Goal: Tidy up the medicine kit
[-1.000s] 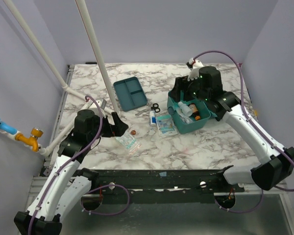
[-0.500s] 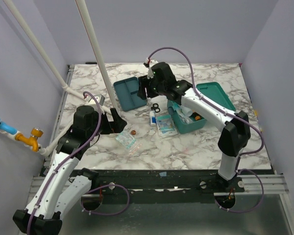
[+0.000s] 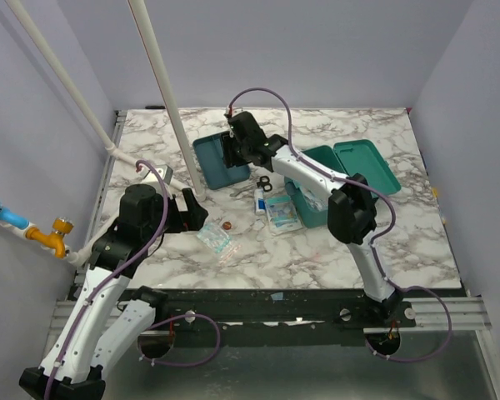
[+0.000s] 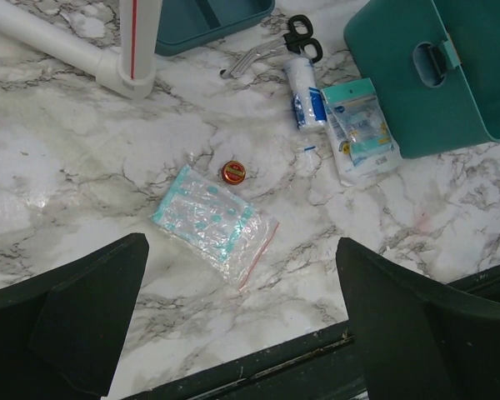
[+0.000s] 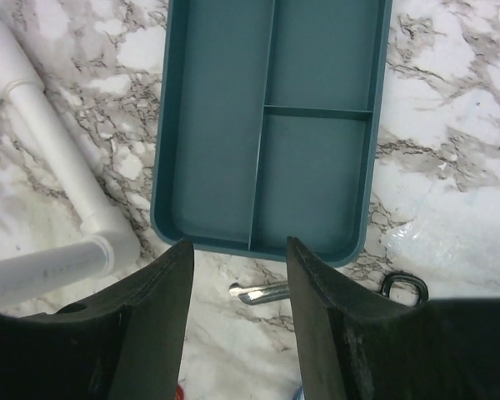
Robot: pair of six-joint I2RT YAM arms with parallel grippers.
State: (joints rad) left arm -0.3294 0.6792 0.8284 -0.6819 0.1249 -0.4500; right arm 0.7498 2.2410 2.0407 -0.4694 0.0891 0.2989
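Your right end effector (image 5: 237,250) hangs above the near short edge of the divided tray (image 5: 217,125), its 2 fingers parted with only table, tray rim and a scissors blade showing between them, pinching nothing. The tray is shallow and teal, with 1 long compartment and 2 shorter ones, all bare, and it sits on the marble table (image 3: 317,258) just beside a white pipe (image 5: 42,167). The medicine kit (image 4: 475,83) stands well right of the tray, toward the right half of the table. It is open, with its lid laid back flat to the right in the overhead view; you cannot read its contents because your right arm crosses over it. Your left end effector (image 4: 240,250) is spread wide and empty, held above the table's near left area. Under it lies a clear zip bag (image 4: 215,223) of small teal pieces, with a little red round cap (image 4: 232,172) just beyond it, not touching. Black-handled scissors (image 4: 275,50) lie between the tray and the kit. A white roll with blue print (image 4: 302,93) lies just next to them, and a flat blue-and-white packet (image 4: 360,133) rests right against the kit's left wall.
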